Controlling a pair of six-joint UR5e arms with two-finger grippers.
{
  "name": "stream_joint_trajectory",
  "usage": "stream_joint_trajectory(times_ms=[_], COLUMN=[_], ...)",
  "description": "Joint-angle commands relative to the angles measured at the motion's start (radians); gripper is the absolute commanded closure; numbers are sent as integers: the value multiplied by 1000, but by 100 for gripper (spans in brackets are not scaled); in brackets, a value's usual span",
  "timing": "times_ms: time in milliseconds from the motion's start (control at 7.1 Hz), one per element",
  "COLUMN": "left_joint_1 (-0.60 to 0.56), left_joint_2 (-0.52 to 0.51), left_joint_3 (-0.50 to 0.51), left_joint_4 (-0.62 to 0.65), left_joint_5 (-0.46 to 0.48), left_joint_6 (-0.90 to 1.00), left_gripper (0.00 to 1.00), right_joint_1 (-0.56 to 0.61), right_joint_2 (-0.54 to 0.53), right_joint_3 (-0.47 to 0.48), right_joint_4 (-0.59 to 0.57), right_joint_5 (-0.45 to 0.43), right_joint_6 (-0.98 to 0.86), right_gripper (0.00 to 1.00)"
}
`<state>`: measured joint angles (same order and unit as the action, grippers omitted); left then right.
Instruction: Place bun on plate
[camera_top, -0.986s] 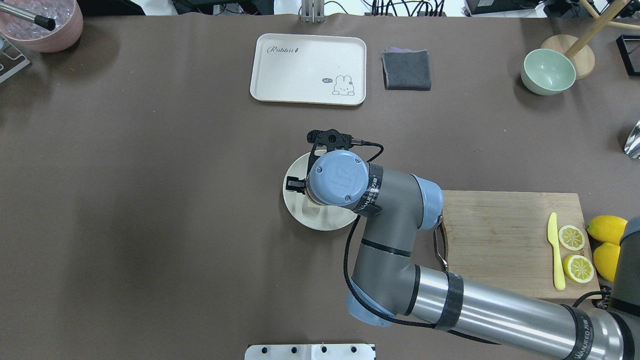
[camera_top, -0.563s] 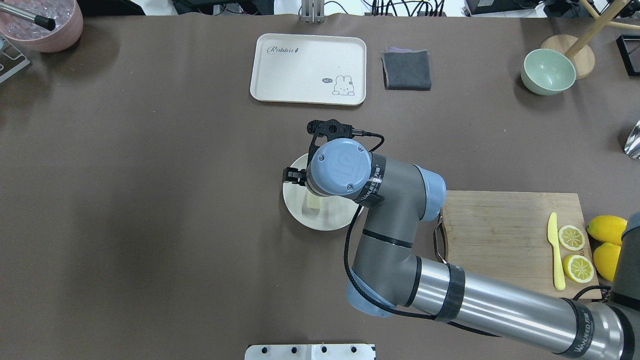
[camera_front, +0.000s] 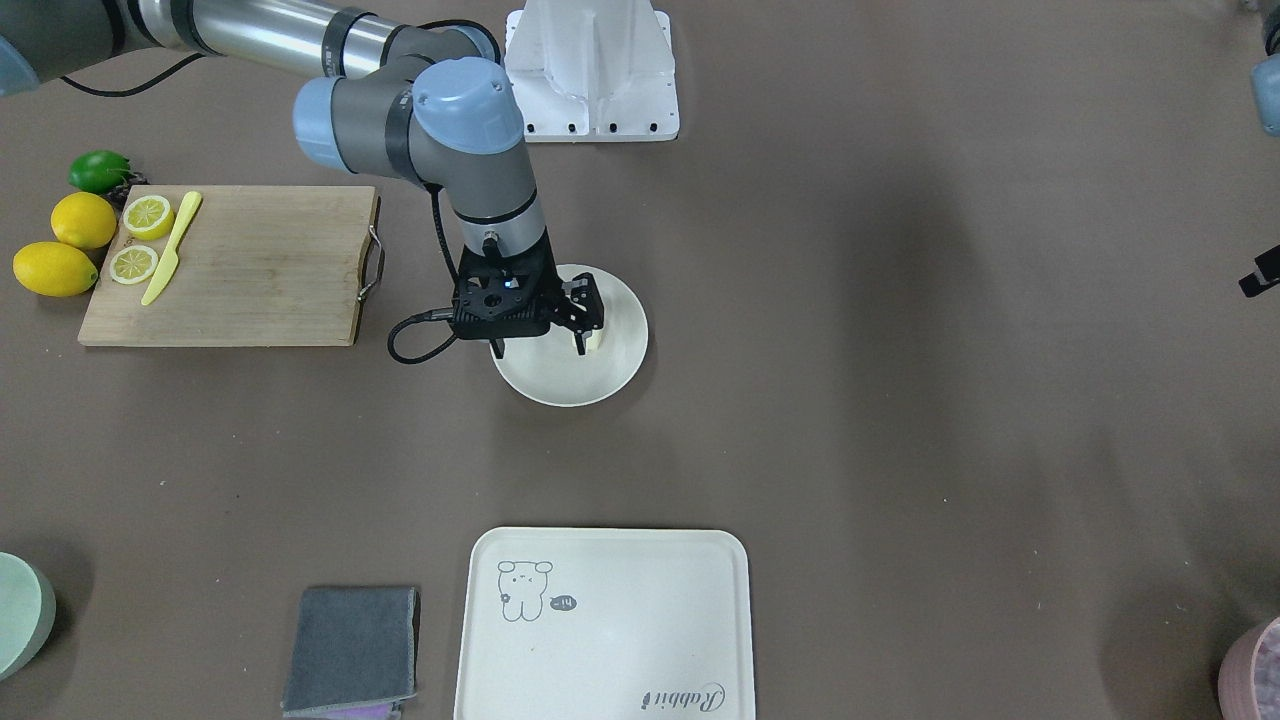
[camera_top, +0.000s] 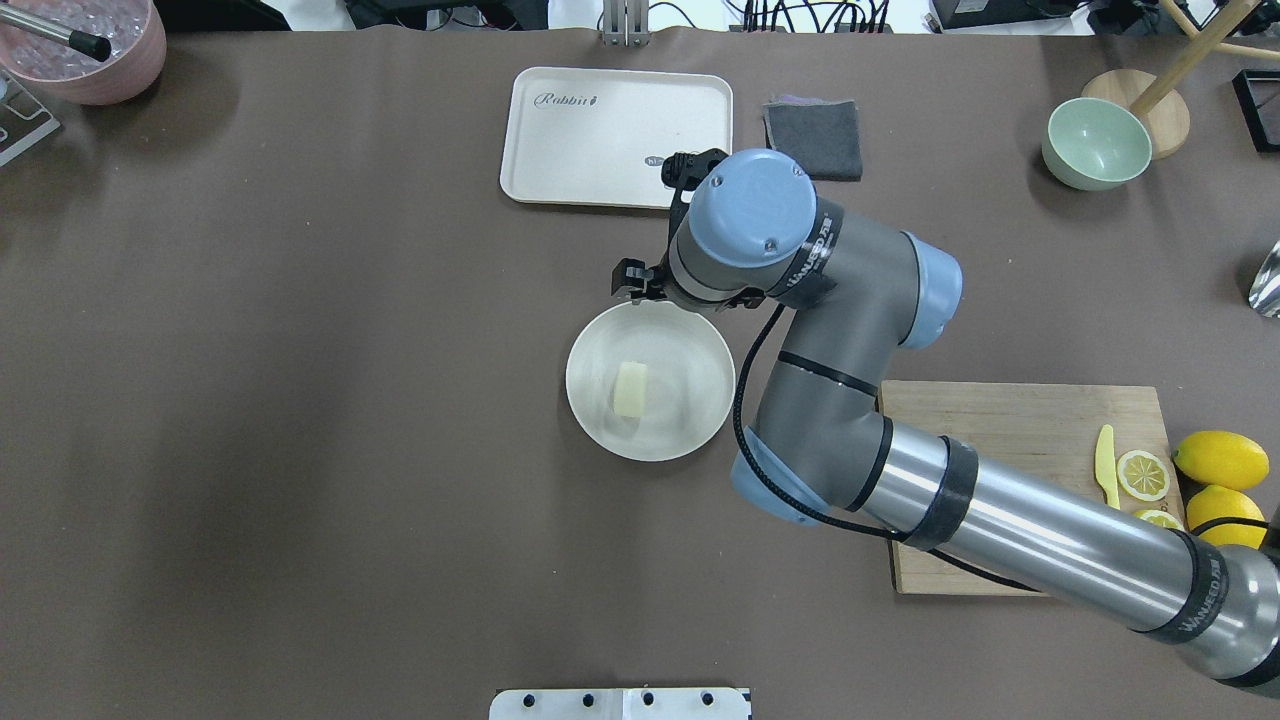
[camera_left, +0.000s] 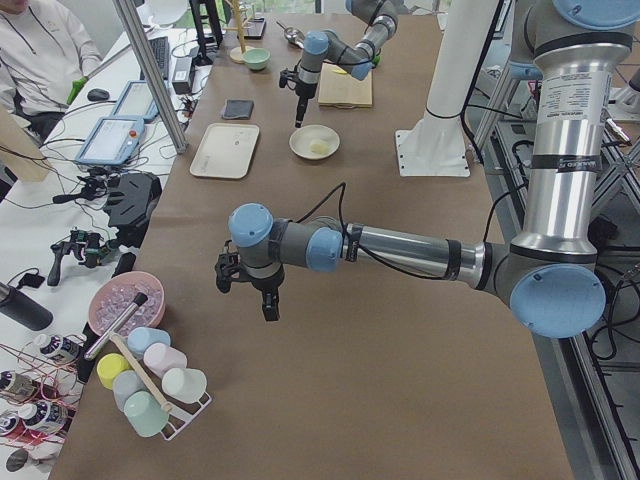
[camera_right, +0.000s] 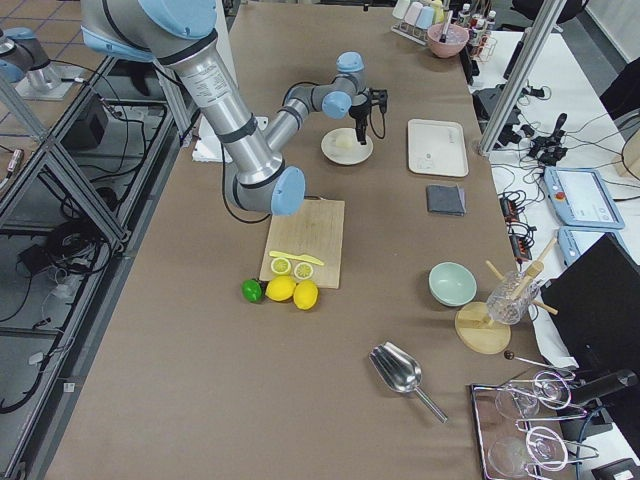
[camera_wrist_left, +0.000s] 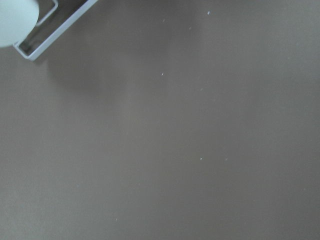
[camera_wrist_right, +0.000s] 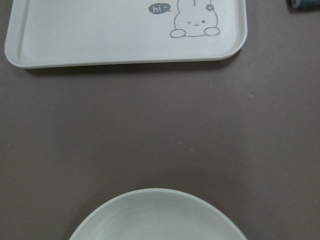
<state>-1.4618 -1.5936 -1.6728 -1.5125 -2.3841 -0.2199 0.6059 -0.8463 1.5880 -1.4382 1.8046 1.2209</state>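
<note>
The bun (camera_top: 630, 388) is a small pale cream lump lying on the round off-white plate (camera_top: 690, 350), left of its middle, with nothing touching it. The bun (camera_front: 593, 343) and the plate (camera_front: 570, 385) also show in the front-facing view. My right gripper (camera_front: 538, 348) hangs above the plate's far side, open and empty, its fingers (camera_top: 628, 277) poking out from under the wrist. The right wrist view holds only the plate rim (camera_wrist_right: 157, 210), the tray and a corner of the cloth. My left gripper (camera_left: 268, 305) hovers over bare table far to the left; it is empty, but I cannot tell whether it is open or closed.
A cream rabbit tray (camera_top: 615, 138) and a folded grey cloth (camera_top: 812, 138) lie beyond the plate. Right of the plate lies a wooden cutting board (camera_top: 1000, 450) with a yellow knife, lemon slices and lemons. A green bowl (camera_top: 1096, 143) stands at the back right.
My right gripper has lifted off the plate and drawn back toward the tray, leaving the bun uncovered on the plate.
</note>
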Motion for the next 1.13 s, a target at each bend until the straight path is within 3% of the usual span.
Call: stream_joint_trajectory(times_ms=[0, 141, 423, 563, 845, 986], left_joint_1=[-106, -144, -144, -144, -144, -144], left_joint_2=[-38, -78, -86, -86, -86, -88], left_joint_3=[-4, -4, -1, -2, -2, -2], left_joint_4=[307, 363, 360, 360, 359, 359], left_joint_5=[49, 113, 105, 105, 103, 103], left_joint_6=[329, 385, 381, 381, 381, 381], left_gripper=[1, 1, 1, 1, 1, 1], right_joint_1=[128, 225, 485, 579, 769, 826], right_joint_2=[-51, -85, -205, -282, -510, -633], right_joint_3=[108, 163, 208, 211, 202, 213], right_joint_4=[-156, -262, -427, -435, -427, -423], right_joint_5=[118, 184, 321, 332, 497, 507], right_joint_6=[-181, -334, -844, -989, -1271, -1376], right_gripper=[0, 0, 0, 0, 0, 0])
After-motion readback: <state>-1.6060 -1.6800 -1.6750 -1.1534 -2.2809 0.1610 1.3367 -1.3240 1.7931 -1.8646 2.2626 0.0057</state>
